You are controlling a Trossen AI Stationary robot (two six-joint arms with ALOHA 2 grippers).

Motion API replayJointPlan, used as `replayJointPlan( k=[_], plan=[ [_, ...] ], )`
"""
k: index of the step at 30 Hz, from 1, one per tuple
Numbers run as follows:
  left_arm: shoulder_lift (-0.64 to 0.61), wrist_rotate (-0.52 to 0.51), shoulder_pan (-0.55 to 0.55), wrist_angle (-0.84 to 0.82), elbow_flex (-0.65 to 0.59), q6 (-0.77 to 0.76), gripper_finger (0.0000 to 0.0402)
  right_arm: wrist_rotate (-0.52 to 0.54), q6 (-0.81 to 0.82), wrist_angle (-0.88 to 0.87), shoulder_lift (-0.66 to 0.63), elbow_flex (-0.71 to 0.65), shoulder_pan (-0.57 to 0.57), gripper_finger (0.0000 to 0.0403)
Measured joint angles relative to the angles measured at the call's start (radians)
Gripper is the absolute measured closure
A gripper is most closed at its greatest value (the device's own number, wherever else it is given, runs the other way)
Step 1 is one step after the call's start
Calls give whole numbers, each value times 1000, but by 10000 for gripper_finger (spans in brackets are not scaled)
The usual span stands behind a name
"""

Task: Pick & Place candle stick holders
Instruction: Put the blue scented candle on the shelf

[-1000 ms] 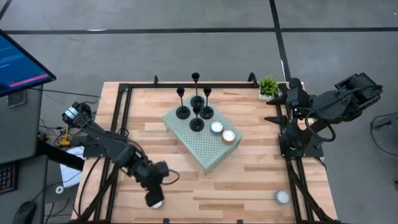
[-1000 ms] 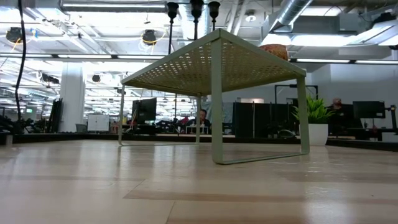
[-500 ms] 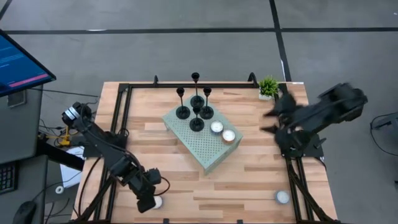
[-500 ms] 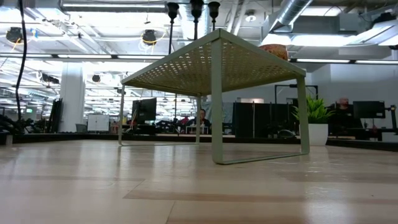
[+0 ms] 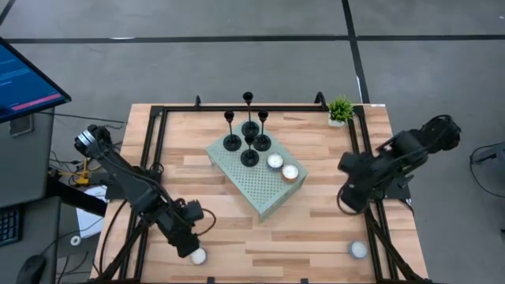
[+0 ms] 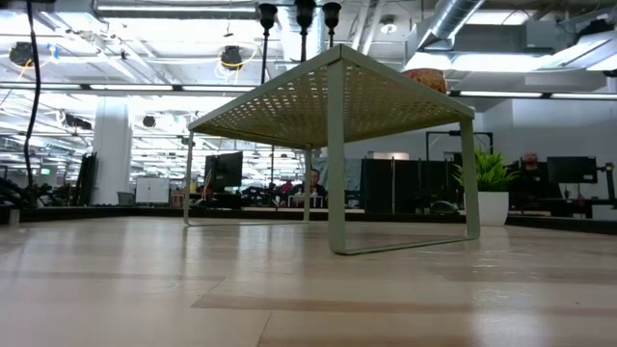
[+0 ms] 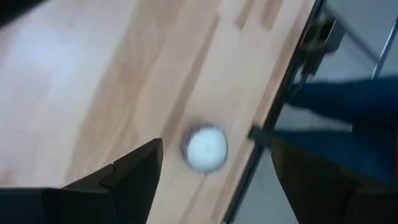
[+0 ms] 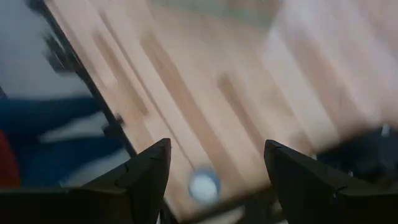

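Pale wooden planks make up the table (image 5: 316,229), framed by black rails, with a perforated sage-green metal stand (image 5: 256,177) sitting at an angle near its middle. All four black candle stick holders (image 5: 248,130) stand upright in a tight cluster on the far end of that stand; in the low view their stems (image 6: 304,14) rise above its top edge. Two tealight candles (image 5: 282,167) sit on the same stand just beside them, and a small green potted plant (image 5: 340,110) occupies the far right corner. Neither arm is carrying a holder. The left gripper (image 5: 188,243) hovers at the near left edge with its jaws spread and empty, directly over a loose tealight (image 7: 206,149) lying on the wood. The right gripper (image 8: 211,171) is also parted and empty, above the right side of the table and looking toward another loose tealight (image 5: 357,249) near the front right corner. Judging by this, the holder placement appears complete, and what remains seems to concern the two stray tealights.
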Motion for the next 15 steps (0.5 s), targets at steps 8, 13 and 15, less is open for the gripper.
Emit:
replayJointPlan(
  k=[8,13,15],
  plan=[
    [-156,-263,0,-11,0,45,101,-211,47,2,80,-218,93,154],
    [-243,-341,0,-10,0,98,101,-392,75,124,149,-301,169,148],
    [-269,-364,0,-9,0,116,101,-425,90,203,168,-312,206,137]
  ],
)
